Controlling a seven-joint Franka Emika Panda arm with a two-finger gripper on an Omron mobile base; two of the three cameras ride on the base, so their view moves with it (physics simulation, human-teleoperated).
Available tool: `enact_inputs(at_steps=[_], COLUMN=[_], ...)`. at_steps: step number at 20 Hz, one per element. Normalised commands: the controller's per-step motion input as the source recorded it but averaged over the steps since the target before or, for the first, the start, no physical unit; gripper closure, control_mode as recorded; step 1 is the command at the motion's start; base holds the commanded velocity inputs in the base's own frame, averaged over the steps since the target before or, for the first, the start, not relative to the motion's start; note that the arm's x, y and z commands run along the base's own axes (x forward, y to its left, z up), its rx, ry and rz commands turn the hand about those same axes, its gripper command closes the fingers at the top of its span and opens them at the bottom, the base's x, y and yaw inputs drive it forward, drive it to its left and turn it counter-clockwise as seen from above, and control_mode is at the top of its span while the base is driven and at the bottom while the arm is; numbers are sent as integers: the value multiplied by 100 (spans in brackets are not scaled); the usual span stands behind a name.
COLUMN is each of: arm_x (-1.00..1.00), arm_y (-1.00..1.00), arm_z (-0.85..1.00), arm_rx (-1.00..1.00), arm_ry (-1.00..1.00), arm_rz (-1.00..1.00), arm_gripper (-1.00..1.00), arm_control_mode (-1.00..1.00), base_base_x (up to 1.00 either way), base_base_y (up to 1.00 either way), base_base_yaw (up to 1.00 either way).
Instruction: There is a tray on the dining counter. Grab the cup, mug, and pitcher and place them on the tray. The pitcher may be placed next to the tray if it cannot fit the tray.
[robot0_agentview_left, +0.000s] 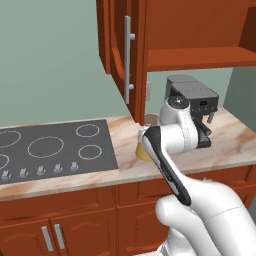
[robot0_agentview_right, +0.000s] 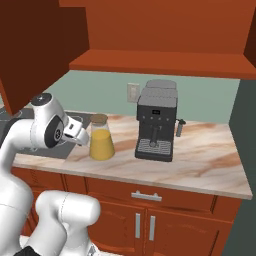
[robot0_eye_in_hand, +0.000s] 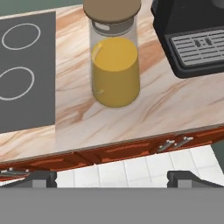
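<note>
One target at hand: pitcher (robot0_eye_in_hand: 114, 61), upper centre of hand view, standing upright on marbled counter (robot0_eye_in_hand: 166, 109) between stovetop (robot0_eye_in_hand: 26, 70) at left and coffee machine (robot0_eye_in_hand: 192, 35) at upper right. Gripper (robot0_eye_in_hand: 112, 177) spread wide, holding nothing, short of glass. Advice: approach level, straddle narrow neck under cork lid (robot0_eye_in_hand: 112, 9), stay clear of machine, close gently, lift straight.

The pitcher (robot0_eye_in_hand: 114, 65) stood upright on the marbled worktop (robot0_eye_in_hand: 170, 105), full of orange-yellow liquid under a round brown lid (robot0_eye_in_hand: 112, 9). A dark stovetop (robot0_eye_in_hand: 26, 74) lay to its left and a black coffee machine (robot0_eye_in_hand: 192, 39) to its right. The tool's (robot0_eye_in_hand: 112, 179) two dark tips stood wide apart at the bottom, over white floor tiles (robot0_eye_in_hand: 131, 168).
</note>
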Motion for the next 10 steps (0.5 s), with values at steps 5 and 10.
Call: enact_inputs(at_steps=[5,10], arm_x=[20,20], arm_y=[5,6], arm_z=[-1,-9], arm_rx=[0,0], arm_ry=[0,0], arm_rz=[0,0], arm_gripper=[-100,-100], arm_control_mode=[-100,-100], base_base_x=[0,0], base_base_y=[0,0], base_base_yaw=[0,0])
